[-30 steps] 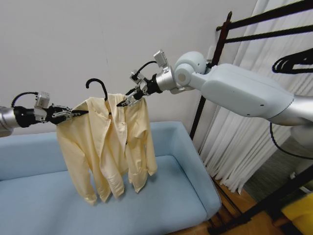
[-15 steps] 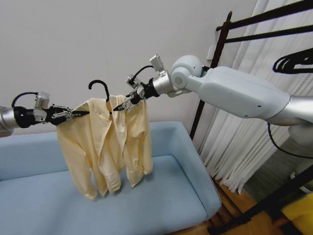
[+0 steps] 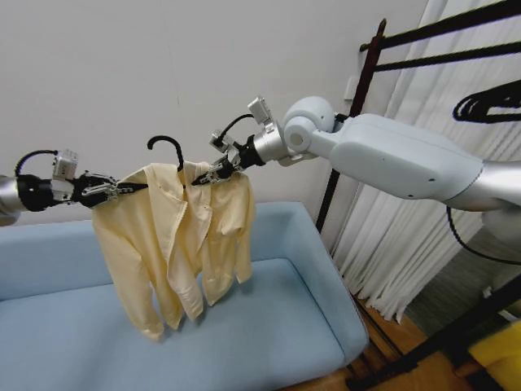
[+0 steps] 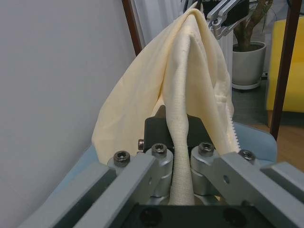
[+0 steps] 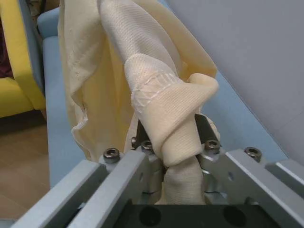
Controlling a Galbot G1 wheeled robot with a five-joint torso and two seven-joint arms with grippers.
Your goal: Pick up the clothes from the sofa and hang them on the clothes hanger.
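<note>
A pale yellow shirt (image 3: pixel 179 244) hangs on a black hanger (image 3: pixel 167 147) in the air above the light blue sofa (image 3: pixel 269 326). My left gripper (image 3: pixel 122 190) is shut on the shirt's left shoulder; the left wrist view shows a fold of shirt (image 4: pixel 183 142) pinched between its fingers (image 4: pixel 159 164). My right gripper (image 3: pixel 213 172) is shut on the right shoulder, and in the right wrist view the shirt (image 5: pixel 166 123) is bunched between its fingers (image 5: pixel 211 159). The hanger's hook points up between the two grippers. A dark clothes rack (image 3: pixel 456 37) stands at the upper right.
White curtains (image 3: pixel 407 236) hang behind the rack. Another black hanger (image 3: pixel 488 102) hangs on the rack at the far right. A plain wall (image 3: pixel 122 73) is behind the sofa. A yellow seat (image 3: pixel 496 358) sits at the lower right, and a potted plant (image 4: pixel 247 61) shows across the room.
My right gripper has moved left and slightly down with the shirt's shoulder. The shirt's right side has swung and bunched closer to the middle. The left arm has barely moved.
</note>
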